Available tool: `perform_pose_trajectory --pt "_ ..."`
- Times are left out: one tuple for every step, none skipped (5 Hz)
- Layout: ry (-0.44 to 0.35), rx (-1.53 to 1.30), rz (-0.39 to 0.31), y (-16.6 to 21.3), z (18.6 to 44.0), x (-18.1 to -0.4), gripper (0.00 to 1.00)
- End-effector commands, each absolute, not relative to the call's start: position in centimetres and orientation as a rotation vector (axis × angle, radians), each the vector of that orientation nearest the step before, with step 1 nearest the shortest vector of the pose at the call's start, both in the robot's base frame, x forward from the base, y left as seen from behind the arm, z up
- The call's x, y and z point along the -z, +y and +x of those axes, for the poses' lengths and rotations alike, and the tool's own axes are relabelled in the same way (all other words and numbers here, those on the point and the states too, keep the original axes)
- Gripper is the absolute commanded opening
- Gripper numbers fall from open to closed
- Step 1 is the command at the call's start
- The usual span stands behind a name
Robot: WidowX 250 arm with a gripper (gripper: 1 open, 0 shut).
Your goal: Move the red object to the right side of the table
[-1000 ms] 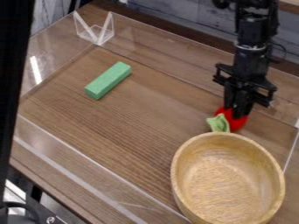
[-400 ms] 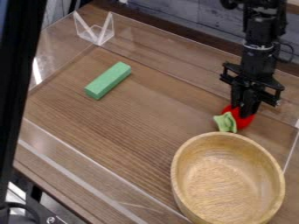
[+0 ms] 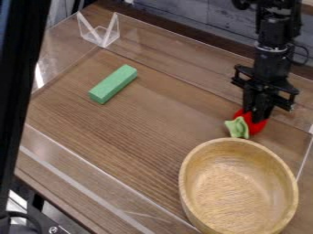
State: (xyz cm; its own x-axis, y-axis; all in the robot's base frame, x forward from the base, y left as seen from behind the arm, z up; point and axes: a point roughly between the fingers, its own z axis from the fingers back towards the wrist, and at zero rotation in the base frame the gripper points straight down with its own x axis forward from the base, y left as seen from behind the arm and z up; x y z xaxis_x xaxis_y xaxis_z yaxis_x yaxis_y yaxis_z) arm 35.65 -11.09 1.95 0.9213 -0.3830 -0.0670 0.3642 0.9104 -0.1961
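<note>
The red object (image 3: 248, 126), a small red toy fruit with a green leafy end, rests on the brown wood-grain table (image 3: 159, 110) near its right edge, just above the wooden bowl's rim. My black gripper (image 3: 261, 113) points almost straight down onto it. The fingers stand narrowly apart and close around the fruit's red top, which they partly hide. Its green leaf pokes out to the lower left of the fingers.
A large wooden bowl (image 3: 239, 190) fills the lower right corner. A green rectangular block (image 3: 113, 83) lies at the left middle. Low clear acrylic walls (image 3: 98, 29) edge the table, with a folded clear piece at the back left.
The gripper and the red object shifted slightly to the right together between the oldest frame and the later one. Since then nothing has moved.
</note>
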Motion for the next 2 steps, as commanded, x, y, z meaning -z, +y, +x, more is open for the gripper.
perform_pose_trajectory --pt "0.144 0.426 -0.176 -12.59 34.78 -0.35 0.00" --pt "0.151 0.425 -0.176 -12.60 34.70 -0.30 0.00"
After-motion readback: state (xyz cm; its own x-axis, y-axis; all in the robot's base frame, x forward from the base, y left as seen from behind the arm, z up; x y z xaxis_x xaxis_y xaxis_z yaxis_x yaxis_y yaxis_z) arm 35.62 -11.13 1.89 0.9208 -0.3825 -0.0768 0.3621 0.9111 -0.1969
